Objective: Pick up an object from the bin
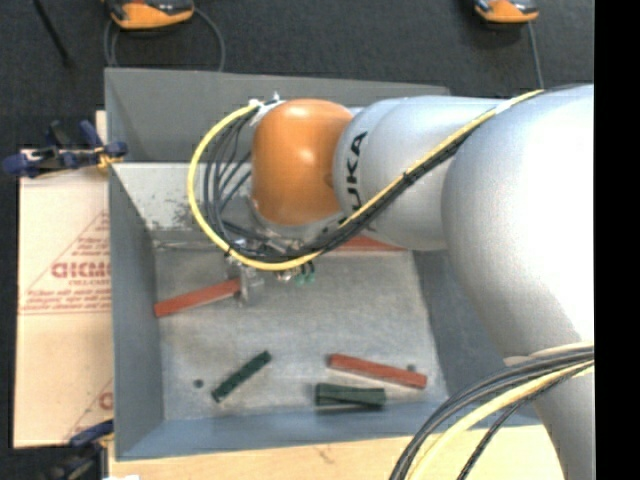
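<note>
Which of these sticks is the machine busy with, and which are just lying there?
In hand, likely: the gripper; the flat orange-red stick at the left of the grey metal bin, its end by the gripper.
Lying about: slim dark green stick, flat red stick, stubby dark green bar, all near the front.

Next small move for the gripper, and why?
Probably a short descent straight down: the gripper sits at the right end of the orange-red stick, which lies flat; the red stick and dark green stick lie well apart.
</note>
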